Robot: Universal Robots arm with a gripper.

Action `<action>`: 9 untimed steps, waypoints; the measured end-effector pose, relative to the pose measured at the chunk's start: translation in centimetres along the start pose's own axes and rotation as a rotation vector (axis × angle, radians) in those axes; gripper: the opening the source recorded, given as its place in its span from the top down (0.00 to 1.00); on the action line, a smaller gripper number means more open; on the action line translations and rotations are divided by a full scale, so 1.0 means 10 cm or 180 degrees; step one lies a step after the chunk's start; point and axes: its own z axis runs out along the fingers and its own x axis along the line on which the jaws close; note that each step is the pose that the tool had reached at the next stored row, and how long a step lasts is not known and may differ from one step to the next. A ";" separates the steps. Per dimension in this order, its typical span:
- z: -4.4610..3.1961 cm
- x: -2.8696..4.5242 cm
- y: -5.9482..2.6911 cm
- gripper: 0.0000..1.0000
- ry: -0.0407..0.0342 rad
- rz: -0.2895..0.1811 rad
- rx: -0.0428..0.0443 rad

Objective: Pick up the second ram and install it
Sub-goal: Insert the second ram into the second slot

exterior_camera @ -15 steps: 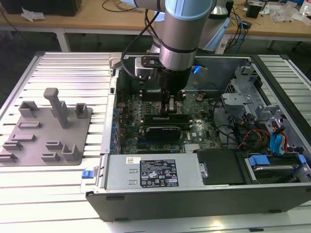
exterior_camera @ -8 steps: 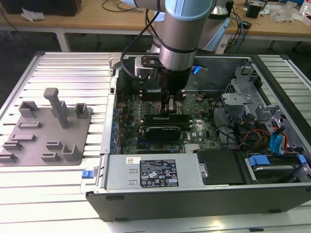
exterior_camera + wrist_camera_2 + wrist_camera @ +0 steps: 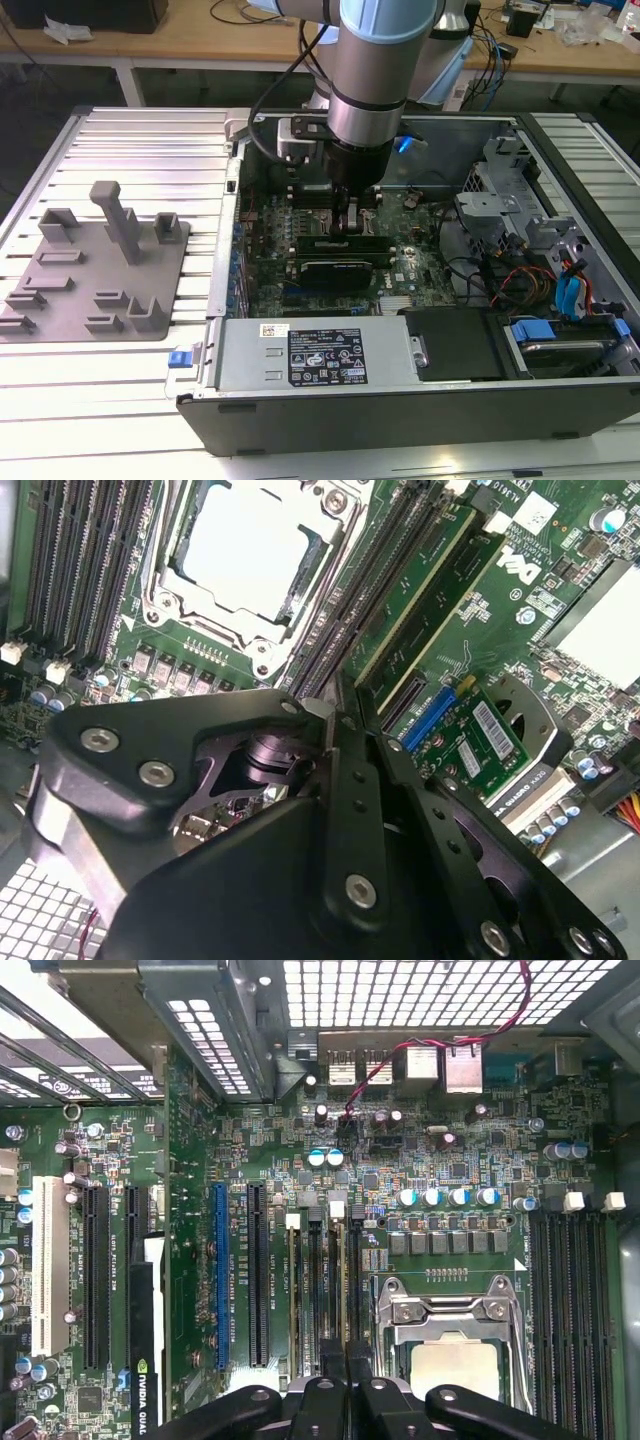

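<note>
— While my arm reached down into the open computer case (image 3: 560,200), where was your hand?

— My hand (image 3: 350,215) hung low over the motherboard (image 3: 290,225), beside the CPU socket (image 3: 455,1345), right above the black memory slots (image 3: 320,1290).

— Was it holding the second ram?

— I couldn't tell. In the second wrist view my fingers (image 3: 355,780) looked pressed close together, with only a thin seam between them, but whatever sat at their tips was hidden. A green stick (image 3: 420,590) already stood seated in a slot next to the socket; whether that was the second ram, I couldn't say.

— And outside the case?

— A grey holder tray (image 3: 95,265) lay on the tabletop (image 3: 150,140), towards the exterior view's left, well apart from me.
</note>
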 end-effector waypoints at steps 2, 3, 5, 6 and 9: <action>0.002 0.000 0.000 0.91 0.0001 0.0000 0.0000; 0.002 0.000 0.000 0.91 0.0001 0.0000 0.0000; 0.002 0.000 0.000 0.91 0.0001 -0.0004 0.0000; 0.002 0.000 0.000 0.91 0.0001 -0.0010 0.0000; 0.003 0.000 0.000 0.91 0.0001 -0.0012 0.0000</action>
